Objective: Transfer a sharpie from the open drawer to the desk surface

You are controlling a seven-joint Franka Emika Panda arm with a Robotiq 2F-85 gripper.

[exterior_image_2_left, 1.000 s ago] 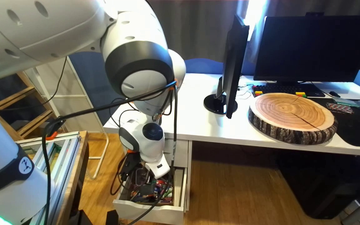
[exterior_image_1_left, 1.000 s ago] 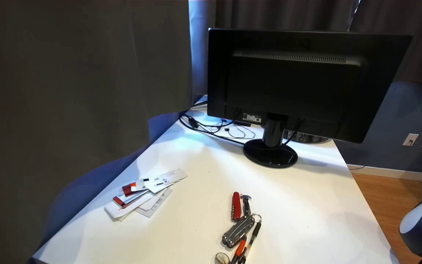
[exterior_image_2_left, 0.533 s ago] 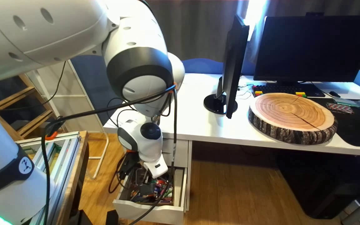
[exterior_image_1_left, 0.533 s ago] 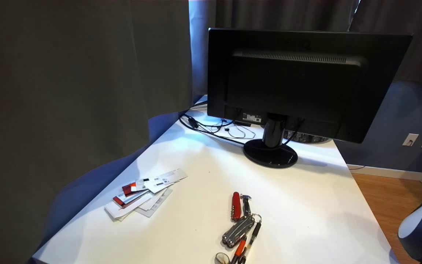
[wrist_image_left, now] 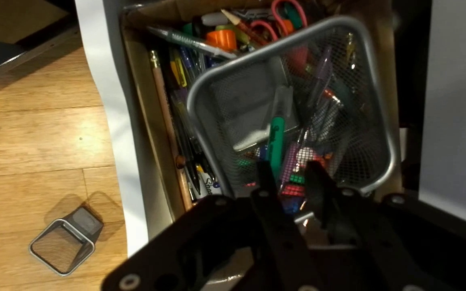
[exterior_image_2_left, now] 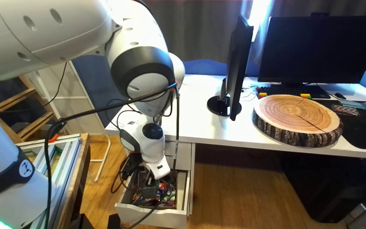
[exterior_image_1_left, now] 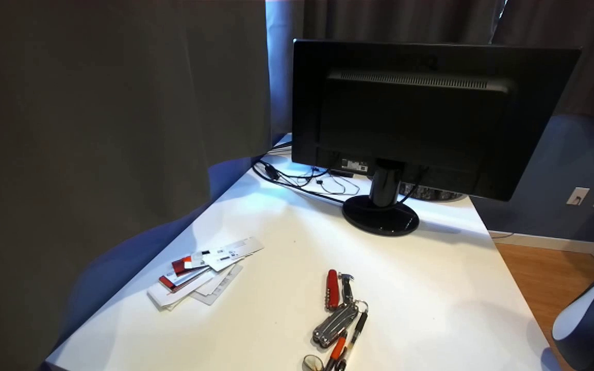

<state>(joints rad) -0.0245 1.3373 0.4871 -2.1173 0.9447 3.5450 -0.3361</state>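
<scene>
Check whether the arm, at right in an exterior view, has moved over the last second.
Yes. In an exterior view the arm has shifted left and slightly lower in the picture, nearer the right edge of the desk surface.

In the wrist view, the sharpie (wrist_image_left: 276,139) lies within the rim of 1 cup (wrist_image_left: 193,99) in the drawer (wrist_image_left: 109,93); a 2nd cup (wrist_image_left: 82,222) sits on the floor (wrist_image_left: 34,137), left of the drawer. In an exterior view, cards (exterior_image_1_left: 201,278) lie left of the tools (exterior_image_1_left: 336,325) on the worktop (exterior_image_1_left: 421,288); the monitor (exterior_image_1_left: 426,113) stands behind both.
</scene>
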